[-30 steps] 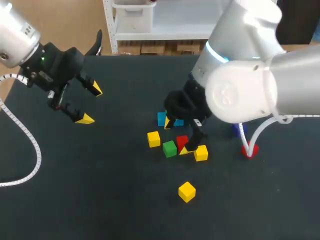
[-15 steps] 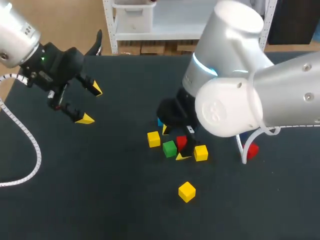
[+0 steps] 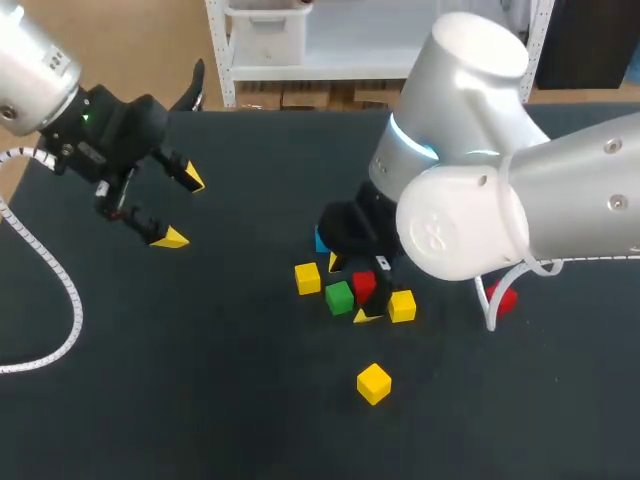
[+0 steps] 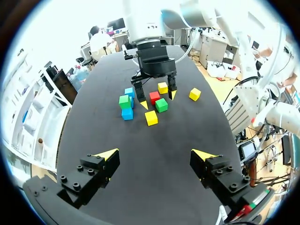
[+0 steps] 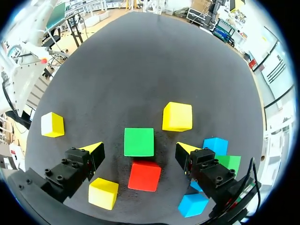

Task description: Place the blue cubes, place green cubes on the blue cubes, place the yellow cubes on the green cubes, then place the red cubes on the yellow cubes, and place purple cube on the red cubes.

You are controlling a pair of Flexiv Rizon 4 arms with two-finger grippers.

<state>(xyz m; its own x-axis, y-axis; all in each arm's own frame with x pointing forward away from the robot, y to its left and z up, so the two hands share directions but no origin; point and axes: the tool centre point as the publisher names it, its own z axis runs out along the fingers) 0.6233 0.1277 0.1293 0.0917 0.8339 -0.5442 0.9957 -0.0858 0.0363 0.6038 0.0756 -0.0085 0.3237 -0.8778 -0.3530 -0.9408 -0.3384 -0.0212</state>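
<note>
desk (image 3: 250, 400): dark, strewn with cubes | right tool (image 5: 138, 149): open, low over desk, astride green cube (image 5: 138, 141) and red cube (image 5: 144, 176), touching neither | left tool (image 3: 183, 209): open, empty, well apart from cubes | yellow cube (image 5: 177, 116): just ahead of green cube | blue cubes (image 5: 215, 145): beside one finger of right tool

table (image 3: 200, 400) | black matte top | seen in head view and both wrist views
</note>
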